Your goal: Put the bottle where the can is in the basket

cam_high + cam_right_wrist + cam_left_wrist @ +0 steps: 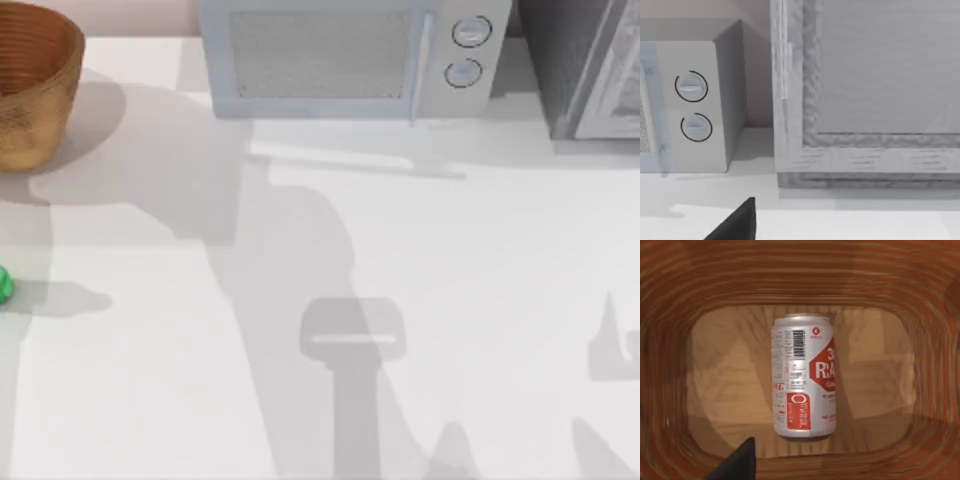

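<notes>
**Bottle at the bench's left edge, can lying in the basket**

Bottle (pixel 3 284), bright green, sits at the very left edge of the top view, cut off by the frame, on the white bench (pixel 450 300). It stands well apart from the basket (pixel 30 85), which occupies the far left corner, also partly cut by the frame. Between the two lies bare bench surface crossed by shadow.

Along the back of the bench stands a microwave (pixel 345 55) with two round dials, and just beside it on the right a grey cabinet-like appliance (pixel 590 65). The middle and the right of the bench are open, marked by the arms' shadows.

The left wrist view looks straight down into the basket: ribbed orange-brown walls ring a paler smooth floor, and the can (pixel 803 376) lies on its side near the middle of that floor, white with red markings and a barcode, apart from the walls on all sides. One dark fingertip (pixel 740 462) of the left end effector juts in at the frame edge, touching nothing; whether that end effector is spread or pressed together I cannot tell.

The right wrist view faces the microwave dials and the grey appliance, with one dark fingertip (pixel 737 222) of the right end effector over the bench, touching nothing; its opening cannot be told either.
</notes>
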